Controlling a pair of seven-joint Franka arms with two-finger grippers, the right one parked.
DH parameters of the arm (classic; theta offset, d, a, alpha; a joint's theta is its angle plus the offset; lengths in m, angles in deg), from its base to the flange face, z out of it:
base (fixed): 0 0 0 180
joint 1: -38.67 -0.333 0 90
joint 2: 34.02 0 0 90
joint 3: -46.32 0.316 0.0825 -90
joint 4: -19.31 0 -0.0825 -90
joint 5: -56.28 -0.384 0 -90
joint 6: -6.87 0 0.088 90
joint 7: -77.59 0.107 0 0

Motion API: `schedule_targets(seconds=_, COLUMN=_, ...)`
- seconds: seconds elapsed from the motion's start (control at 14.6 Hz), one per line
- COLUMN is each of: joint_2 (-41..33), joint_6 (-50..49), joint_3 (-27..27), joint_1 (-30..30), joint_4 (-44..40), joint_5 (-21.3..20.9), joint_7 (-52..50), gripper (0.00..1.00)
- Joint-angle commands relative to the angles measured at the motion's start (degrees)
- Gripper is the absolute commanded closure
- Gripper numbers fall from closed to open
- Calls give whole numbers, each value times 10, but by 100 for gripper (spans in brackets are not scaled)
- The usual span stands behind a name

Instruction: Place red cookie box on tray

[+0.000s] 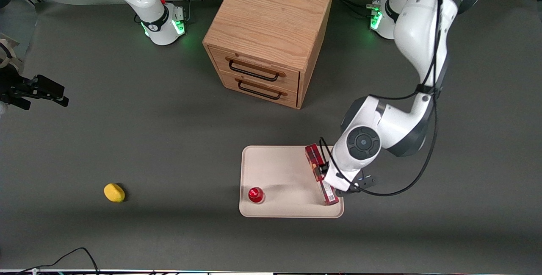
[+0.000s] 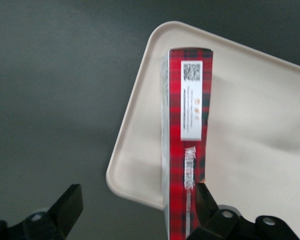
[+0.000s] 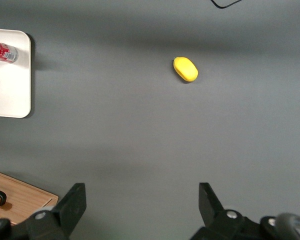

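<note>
Hidden: the left gripper (image 1: 334, 181) is lower right of centre in the front view, mostly masked by its own white wrist, right over the red cookie box (image 1: 320, 174); the box's middle is covered too.
Fingers: spread wide in the wrist view, one finger (image 2: 66, 210) well clear of the box, the other beside its red face; contact there cannot be made out, so nothing is gripped.
Box: long, slim plaid-red cardboard with a white label, lying along the tray (image 1: 279, 169) edge at the working arm's end.
Tray: flat, cream-white, rounded corners, low rim.
Around: small red-capped item (image 1: 255, 195) on the tray's near corner toward the parked arm's end; yellow rounded object (image 1: 114, 193) lower left on the grey desk (image 1: 127, 139); wooden two-drawer cabinet (image 1: 271, 37) top centre.
</note>
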Motion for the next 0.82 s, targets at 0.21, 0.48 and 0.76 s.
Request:
schedule_targets(seconds=0.21, joint_2=-150, joint_6=-224, joint_3=4, joint_1=-5, joint_4=-5, joint_5=30, joint_7=62, gripper=0)
schedule_targets(seconds=0.48, joint_2=-252, joint_6=-318, joint_3=43, joint_1=-35, joint_4=22, joint_5=34, joint_7=214, gripper=0)
schedule_targets(seconds=0.76, joint_2=-362, joint_6=-313, joint_3=128, joint_1=-34, joint_4=126, joint_5=47, joint_7=344, gripper=0)
